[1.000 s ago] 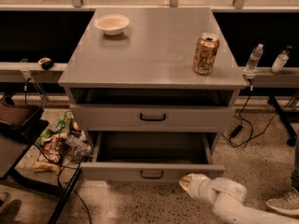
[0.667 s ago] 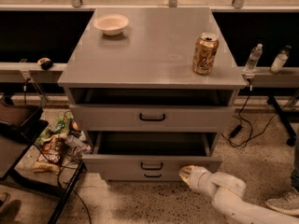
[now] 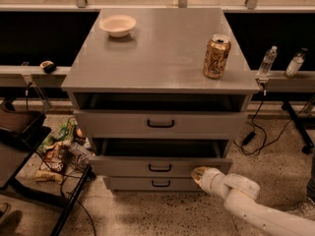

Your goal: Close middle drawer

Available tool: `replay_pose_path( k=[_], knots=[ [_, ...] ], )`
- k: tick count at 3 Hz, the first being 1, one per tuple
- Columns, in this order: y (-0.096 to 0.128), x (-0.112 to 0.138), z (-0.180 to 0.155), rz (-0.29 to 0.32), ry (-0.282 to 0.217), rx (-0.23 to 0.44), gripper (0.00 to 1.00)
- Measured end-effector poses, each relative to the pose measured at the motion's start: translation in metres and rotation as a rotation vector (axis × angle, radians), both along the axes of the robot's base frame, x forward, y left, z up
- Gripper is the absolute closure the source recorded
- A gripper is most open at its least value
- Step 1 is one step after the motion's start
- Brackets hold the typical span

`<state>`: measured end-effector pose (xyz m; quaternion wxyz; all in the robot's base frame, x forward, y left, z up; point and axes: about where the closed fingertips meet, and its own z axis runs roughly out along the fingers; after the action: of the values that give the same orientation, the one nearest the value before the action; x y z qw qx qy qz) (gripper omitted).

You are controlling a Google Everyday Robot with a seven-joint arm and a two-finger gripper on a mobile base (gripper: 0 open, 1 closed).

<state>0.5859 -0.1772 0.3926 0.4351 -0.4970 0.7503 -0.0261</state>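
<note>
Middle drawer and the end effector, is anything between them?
Nothing in the camera view: the end effector seems to touch the middle drawer front, right of its handle.

Matt grey metal makes the middle drawer (image 3: 123,166); the cabinet top (image 3: 157,53) is smooth, with a faint sheen. The gripper (image 3: 199,174), at that drawer's front right end, looks like pale smooth plastic — the drink can (image 3: 216,56) is shiny gold metal.

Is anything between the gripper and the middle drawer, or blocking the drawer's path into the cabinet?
Nothing visible. The gripper is right at the right end of the middle drawer front, with nothing between them, and no object shows in the shadowed gap behind that front.
</note>
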Motion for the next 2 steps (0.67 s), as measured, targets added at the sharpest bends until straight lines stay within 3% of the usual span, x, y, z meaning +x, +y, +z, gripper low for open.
replay_pose_path(
  k=[2],
  knots=[
    [-0.0005, 0.0003, -0.0004, 0.0, 0.0, -0.001, 0.58]
  ],
)
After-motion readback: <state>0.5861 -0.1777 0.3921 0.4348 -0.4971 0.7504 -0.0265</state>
